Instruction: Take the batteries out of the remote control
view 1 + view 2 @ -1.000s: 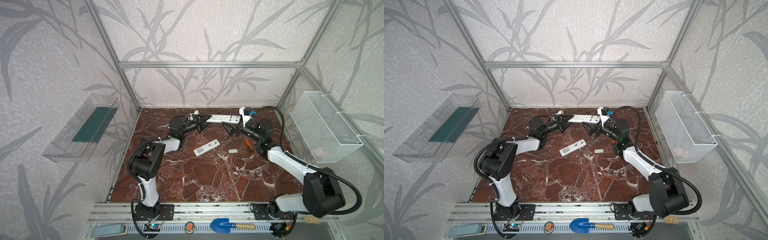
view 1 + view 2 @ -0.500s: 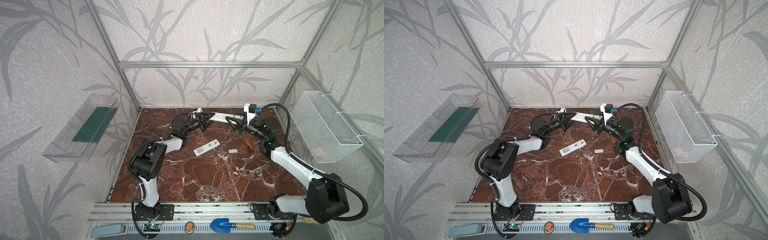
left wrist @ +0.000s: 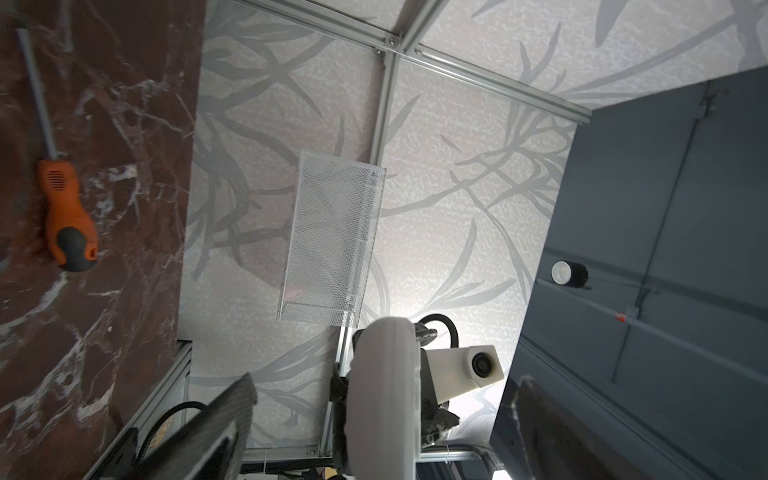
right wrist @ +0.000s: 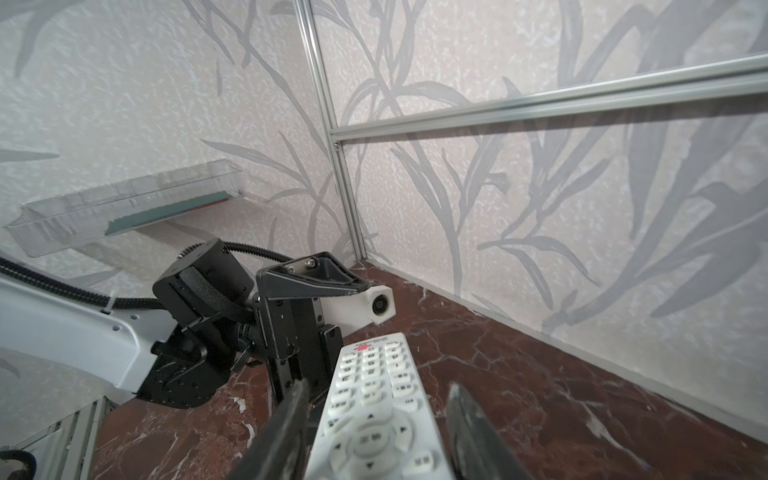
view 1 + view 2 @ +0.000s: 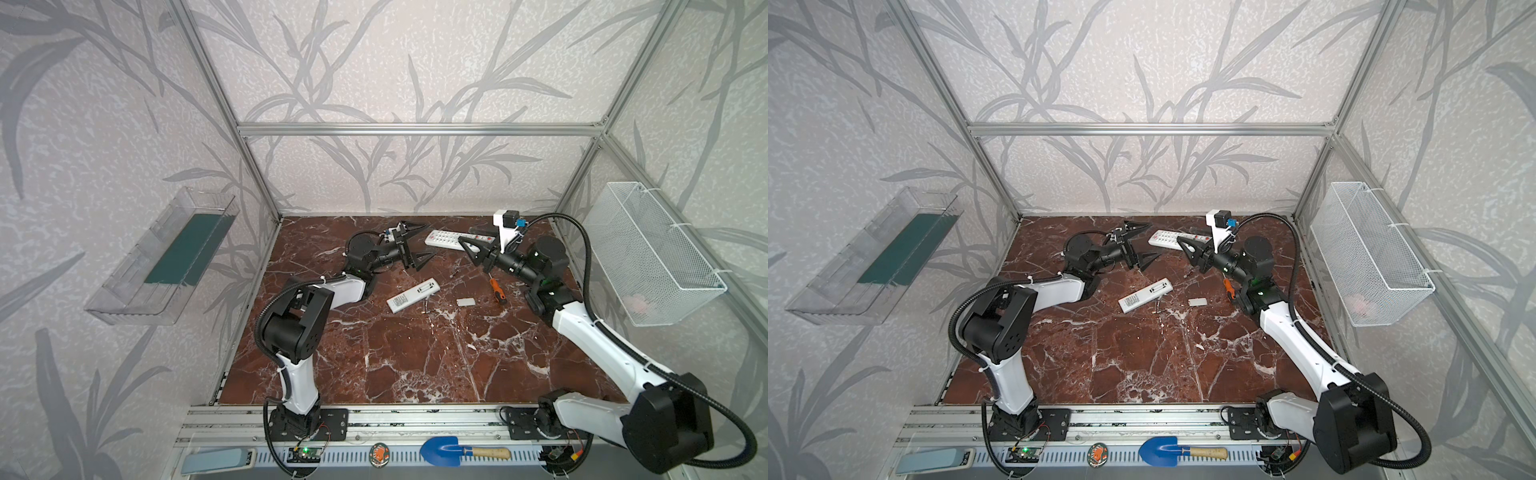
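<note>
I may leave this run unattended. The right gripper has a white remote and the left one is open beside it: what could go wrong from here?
The right gripper grips the white push-button remote off-centre, keys up; the overhanging end may tilt or slip. The open left gripper sits at that far end and could knock it. Tiny grey cylindrical batteries lie loose on the marble table and could roll if swept.

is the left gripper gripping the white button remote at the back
No, the left gripper stands wide open, its fingers clear of the button remote on both sides, while the right gripper has the other end between its fingers.
</note>
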Robot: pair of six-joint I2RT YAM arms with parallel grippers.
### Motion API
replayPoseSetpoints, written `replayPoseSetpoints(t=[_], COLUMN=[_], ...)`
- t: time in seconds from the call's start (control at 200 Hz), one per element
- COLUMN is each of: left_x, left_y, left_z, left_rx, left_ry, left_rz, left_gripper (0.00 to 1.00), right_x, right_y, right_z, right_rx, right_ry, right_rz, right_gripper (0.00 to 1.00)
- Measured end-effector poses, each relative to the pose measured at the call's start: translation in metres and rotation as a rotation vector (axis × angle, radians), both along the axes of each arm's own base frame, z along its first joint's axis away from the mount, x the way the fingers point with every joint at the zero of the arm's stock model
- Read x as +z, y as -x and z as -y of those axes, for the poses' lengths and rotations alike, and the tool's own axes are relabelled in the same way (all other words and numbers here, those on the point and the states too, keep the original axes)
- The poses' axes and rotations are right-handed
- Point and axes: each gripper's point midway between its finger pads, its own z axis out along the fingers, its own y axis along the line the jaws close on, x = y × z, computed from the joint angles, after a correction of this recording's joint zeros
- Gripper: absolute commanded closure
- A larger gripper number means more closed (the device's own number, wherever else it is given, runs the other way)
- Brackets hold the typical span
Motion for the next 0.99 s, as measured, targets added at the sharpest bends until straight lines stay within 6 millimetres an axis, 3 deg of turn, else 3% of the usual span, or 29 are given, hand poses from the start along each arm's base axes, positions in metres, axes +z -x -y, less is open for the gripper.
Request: replayPoseSetpoints(t=[0.13,0.23,0.355,0.48,0.68,0.79,0.985], left_x=[-0.032,-0.051,-0.042,-0.031,-0.051,-0.056,-0.048], left_y=[-0.004,-0.003,-0.001,0.03,0.08,0.085,0.09], left_z=[-0.021,-0.039,-0.043,-0.043,-0.037,-0.029,-0.01], left_rx=[0.037,0.064,0.061,-0.001,-0.093,-0.104,-0.112], left_ry=[-0.138,-0.362,-0.692,-0.914,-1.012,-1.021,-1.044], left_rz=[-0.032,0.012,0.242,0.516,0.829,0.92,1.077], left_gripper=[0.01,0.01,0.01,0.01,0.01,0.01,0.06], right_x=[-0.011,-0.021,-0.033,-0.038,-0.047,-0.056,-0.061], right_y=[0.005,0.007,0.011,0.007,0.006,0.009,0.021], right_z=[0.01,0.016,0.021,0.02,0.008,0.0,-0.019], right_rx=[-0.055,-0.084,-0.101,-0.103,-0.063,-0.039,0.017], right_ry=[0.066,0.123,0.179,0.205,0.197,0.196,0.175], right_rz=[-0.099,-0.206,-0.346,-0.483,-0.669,-0.744,-0.814], right_gripper=[0.66,0.66,0.66,0.68,0.72,0.73,0.72])
